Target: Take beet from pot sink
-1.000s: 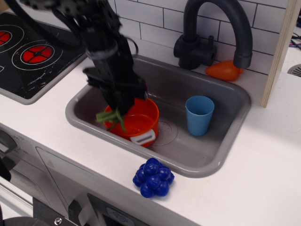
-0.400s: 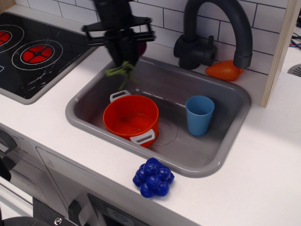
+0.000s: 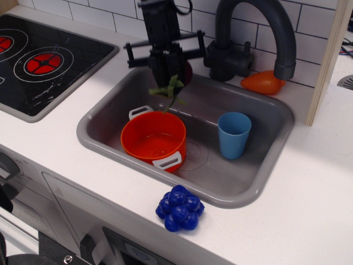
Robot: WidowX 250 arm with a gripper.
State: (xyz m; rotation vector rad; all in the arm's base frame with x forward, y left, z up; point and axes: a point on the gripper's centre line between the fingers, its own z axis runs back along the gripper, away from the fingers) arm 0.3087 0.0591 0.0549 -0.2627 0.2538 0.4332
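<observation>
My gripper (image 3: 168, 70) is shut on the beet (image 3: 186, 72) and holds it in the air above the back part of the sink (image 3: 259, 182). Only a sliver of the beet's magenta body shows beside the black fingers; its green leaves (image 3: 170, 91) hang down below them. The orange pot (image 3: 154, 137) with two light grey handles stands in the left half of the sink, below and in front of the gripper. Nothing shows inside it.
A light blue cup (image 3: 233, 134) stands upright in the sink right of the pot. A black faucet (image 3: 248, 38) rises behind the sink, an orange teardrop toy (image 3: 262, 83) beside it. Blue grapes (image 3: 180, 208) lie on the front counter. A black stovetop (image 3: 38, 61) is at left.
The gripper lifted the beet out of the pot, rose above the sink's back left, then moved right along the back of the sink. The pot stayed in place.
</observation>
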